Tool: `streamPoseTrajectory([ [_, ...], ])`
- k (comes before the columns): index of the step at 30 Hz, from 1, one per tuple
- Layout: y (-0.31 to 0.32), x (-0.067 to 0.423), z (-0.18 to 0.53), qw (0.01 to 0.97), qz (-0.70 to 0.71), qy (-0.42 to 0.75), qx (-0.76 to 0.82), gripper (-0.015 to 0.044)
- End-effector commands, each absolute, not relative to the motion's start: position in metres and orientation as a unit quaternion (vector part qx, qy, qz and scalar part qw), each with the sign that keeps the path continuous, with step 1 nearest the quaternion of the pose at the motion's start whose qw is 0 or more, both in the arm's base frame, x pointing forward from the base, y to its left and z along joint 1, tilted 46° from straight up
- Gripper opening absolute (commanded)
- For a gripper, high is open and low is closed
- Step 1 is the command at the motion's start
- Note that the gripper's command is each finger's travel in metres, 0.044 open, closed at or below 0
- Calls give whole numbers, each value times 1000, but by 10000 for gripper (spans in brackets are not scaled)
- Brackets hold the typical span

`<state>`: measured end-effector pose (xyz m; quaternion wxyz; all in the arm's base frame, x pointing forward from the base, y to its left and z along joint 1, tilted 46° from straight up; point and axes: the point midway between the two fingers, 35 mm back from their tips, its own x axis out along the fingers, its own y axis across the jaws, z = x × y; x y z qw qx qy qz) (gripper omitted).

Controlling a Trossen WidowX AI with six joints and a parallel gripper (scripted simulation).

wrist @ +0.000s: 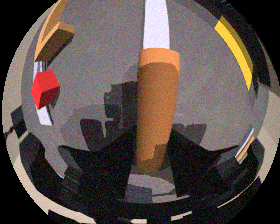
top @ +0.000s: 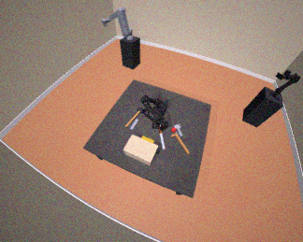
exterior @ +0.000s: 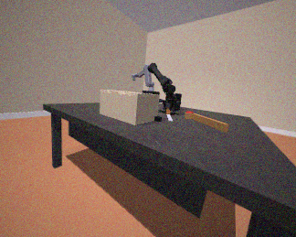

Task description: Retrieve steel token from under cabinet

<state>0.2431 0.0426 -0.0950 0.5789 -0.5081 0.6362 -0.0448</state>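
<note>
A: Where the top view is centred, what surface carries the scene?

B: A dark square table (top: 191, 136) stands on an orange floor (top: 60, 122) edged by a pale skirting strip; beige walls fill the upper part of the frame. Two black pedestals sit off the table, one (top: 130, 52) at upper centre and one (top: 262, 106) at right, each carrying a small camera arm.

A: And on the table?

B: A tan cabinet (top: 140, 150) lies below frame centre, with a yellow strip (top: 149, 138) at its upper edge. The black arm (top: 151, 106) sits just above it. A hammer-like tool (top: 180, 138) with a wooden handle lies right of centre beside a small red block (top: 174, 130); another wooden-handled tool (top: 133, 119) lies to the left.

A: The gripper's condition?

B: In the wrist view the gripper (wrist: 151, 172) is clamped on the orange handle of a pale-bladed tool (wrist: 156, 66), which points to the frame's top, blade over the table.

A: The token?

B: It cannot be made out in any view.
</note>
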Motion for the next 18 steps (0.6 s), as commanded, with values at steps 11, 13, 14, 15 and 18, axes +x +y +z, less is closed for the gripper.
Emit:
streamPoseTrajectory([
  [11, 52, 237, -106, 579, -42, 637, -508, 0],
  [13, 54, 236, -107, 579, -42, 637, -508, 0],
  [14, 54, 235, -108, 579, -42, 637, -508, 0],
  [15, 55, 234, -109, 579, -41, 637, -508, 0],
  [18, 57, 232, -112, 579, -41, 637, -508, 0],
])
